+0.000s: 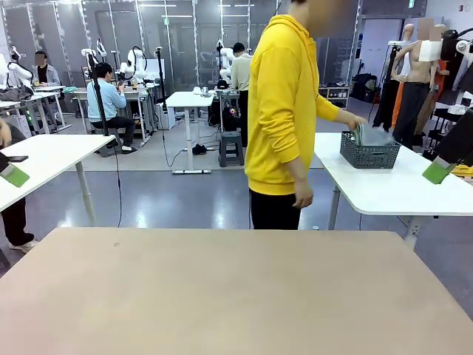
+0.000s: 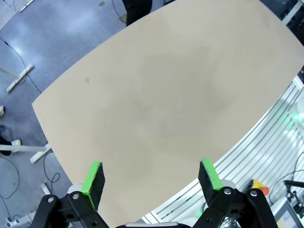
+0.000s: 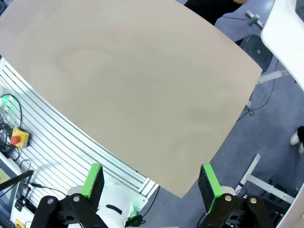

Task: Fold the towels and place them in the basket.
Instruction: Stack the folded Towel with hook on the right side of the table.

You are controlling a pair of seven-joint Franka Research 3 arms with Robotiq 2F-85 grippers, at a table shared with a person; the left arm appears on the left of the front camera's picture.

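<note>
The dark grey lattice basket [image 1: 369, 154] stands on a white side table [image 1: 399, 188] at the far right, behind my beige table [image 1: 229, 296]. A pale grey-green towel [image 1: 369, 135] sticks up out of it. A person in a yellow hoodie [image 1: 284, 103] stands at the far edge, turned to the basket, with one hand [image 1: 356, 122] on the towel. My left gripper [image 1: 12, 174] hangs open at the left edge. My right gripper [image 1: 439, 171] hangs open at the right edge. Both are high above the table, as the left gripper [image 2: 151, 175] and right gripper [image 3: 151, 178] wrist views show, with nothing between the fingers.
A second white table [image 1: 44, 159] stands at the left beyond my table. The grey floor runs between the tables. A ribbed metal base [image 3: 61, 142] lies below my table's near edge, with a yellow box and cables [image 3: 16, 135] beside it.
</note>
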